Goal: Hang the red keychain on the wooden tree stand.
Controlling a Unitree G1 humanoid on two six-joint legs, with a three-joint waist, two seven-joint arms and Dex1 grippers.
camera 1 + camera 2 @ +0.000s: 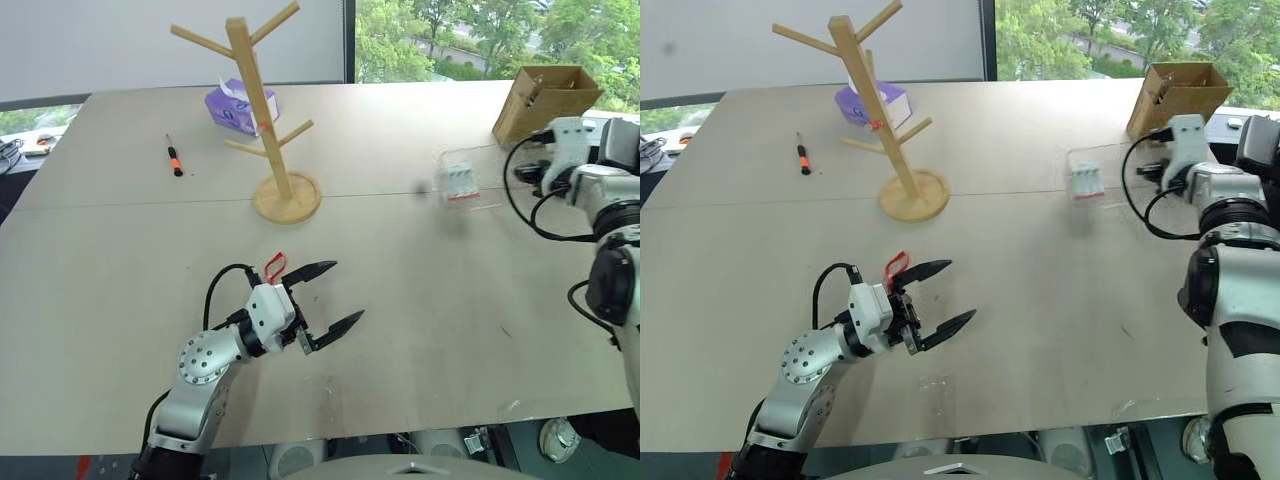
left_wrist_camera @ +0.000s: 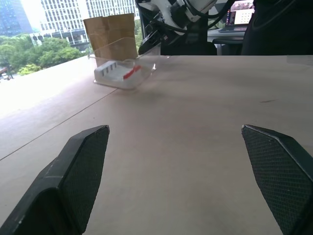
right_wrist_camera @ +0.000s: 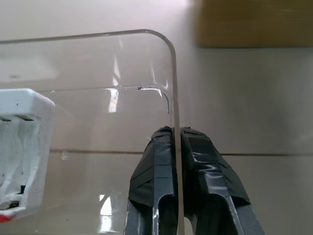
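**Plainly unhung: keychain on the table, pegs bare**

We find the red keychain [image 1: 275, 267] lying on the table [image 1: 420, 300], just beside the left gripper [image 1: 331, 296] and partly hidden behind its wrist housing. That gripper hovers low over the table with its two fingers spread wide and nothing between them. The wooden tree stand [image 1: 262, 118] is upright, well apart from the keychain toward the far side, and we see no red strap on any of its pegs.

The right gripper [image 3: 174, 147] has its fingers pressed together on the wall of a clear plastic tray [image 1: 466, 180], near the brown cardboard box [image 1: 545, 98]; this plays no evident part in the hanging.

In our judgement no step of the task is complete: the strap is yet to be grasped, lifted, carried to the stand and looped over a peg.
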